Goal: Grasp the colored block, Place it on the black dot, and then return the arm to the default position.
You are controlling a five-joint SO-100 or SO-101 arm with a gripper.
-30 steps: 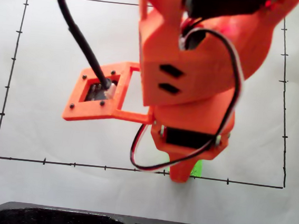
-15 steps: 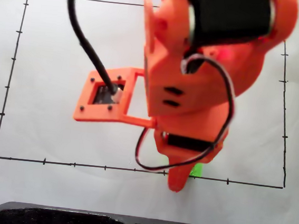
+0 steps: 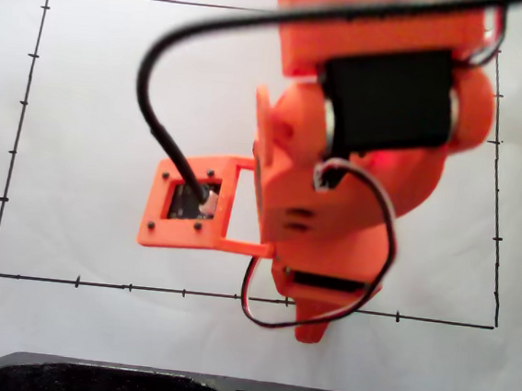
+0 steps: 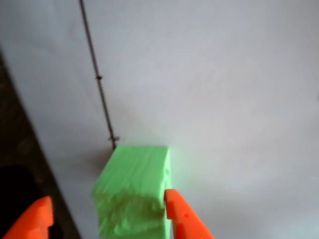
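The colored block [image 4: 132, 191] sits between your 2 orange fingers [image 4: 184, 214] in the wrist view, right one touching it, left one apart: grip unclear. It covers the black border line [image 4: 97, 82] on the white surface [image 4: 224, 89].

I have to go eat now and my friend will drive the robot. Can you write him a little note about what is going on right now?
Gripper: its orange fingers sit on both sides of the green block. One finger touches it; I cannot tell if the squeeze is tight.
Block: at the paper's edge, over the thin black border line. In the fixed view the arm covers it.
Black dot: not spotted from here.
Done: the arm has reached the block.
Left: grip it, lift, find the dot, set the block on it, send the arm home.
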